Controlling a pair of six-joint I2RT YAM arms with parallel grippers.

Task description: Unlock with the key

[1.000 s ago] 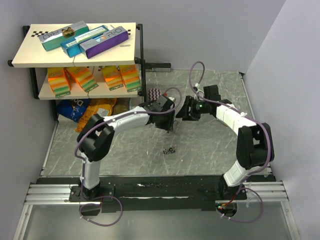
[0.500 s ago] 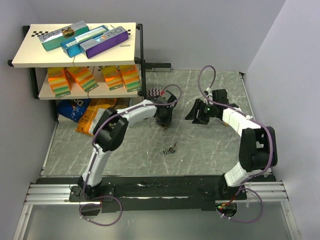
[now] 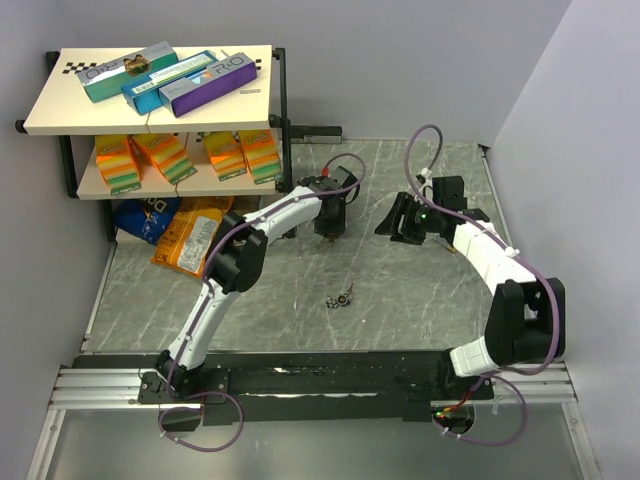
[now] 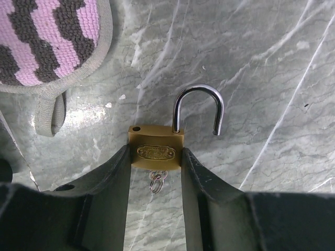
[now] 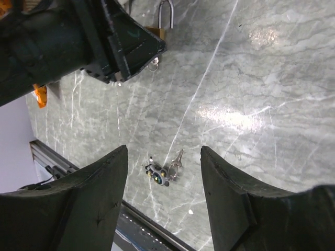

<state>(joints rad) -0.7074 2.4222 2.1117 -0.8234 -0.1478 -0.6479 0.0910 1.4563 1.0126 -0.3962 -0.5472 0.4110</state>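
My left gripper (image 4: 155, 150) is shut on the brass padlock (image 4: 156, 148), pinching its body from both sides just above the marble table. The steel shackle (image 4: 198, 104) stands sprung open, with one end free. A small silver key (image 4: 155, 182) with its ring sticks out of the padlock's underside. A second small key bunch (image 3: 342, 298) with a round fob lies loose on the table nearer the arm bases. To the right of the left gripper (image 3: 328, 222), my right gripper (image 3: 397, 222) hangs open and holds nothing. Far below its fingers lies the key bunch (image 5: 165, 171).
A purple and black striped knitted pad (image 4: 47, 36) lies just left of the padlock. A two-level shelf rack (image 3: 160, 95) with boxes stands at the back left, with snack bags (image 3: 185, 238) on the table under it. The table's front rail (image 5: 49, 159) runs below.
The left arm has carried the padlock a little farther from the bases. The right gripper has drawn back to the right, away from the left gripper, and its jaws stand slightly wider.
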